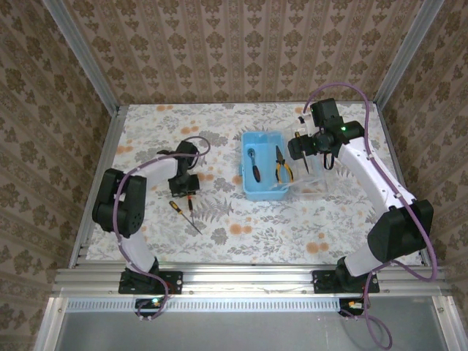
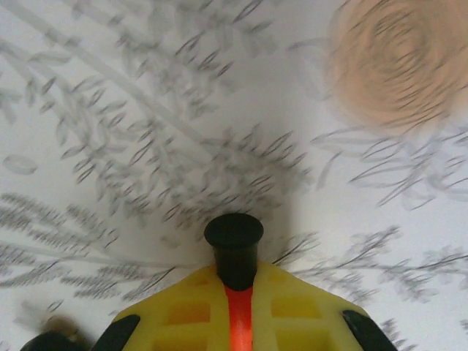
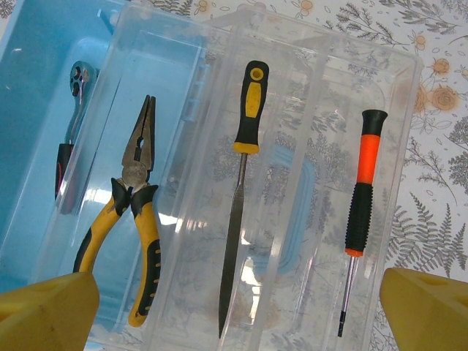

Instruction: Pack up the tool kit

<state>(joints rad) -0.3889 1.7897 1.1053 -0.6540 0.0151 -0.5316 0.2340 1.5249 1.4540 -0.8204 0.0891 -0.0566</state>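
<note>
My left gripper [image 2: 238, 322] is shut on a red-black screwdriver [image 2: 235, 252], whose black cap sticks out past the yellow fingers [image 2: 183, 311] over the floral cloth. Seen from the top, that gripper [image 1: 186, 191] hangs left of the light-blue case [image 1: 256, 186]. A second screwdriver [image 1: 178, 208] lies on the cloth just below it. My right gripper [image 3: 238, 322] is open above the clear tray [image 3: 322, 95], which holds yellow-handled pliers [image 3: 131, 212], a file [image 3: 245, 197] and an orange-black screwdriver [image 3: 362, 205]. A ratchet [image 3: 73, 124] lies in the blue case.
The floral cloth [image 1: 292, 227] covers the table. Metal posts and patterned walls [image 1: 44, 110] close in the sides and back. The aluminium rail [image 1: 241, 281] with both arm bases runs along the near edge.
</note>
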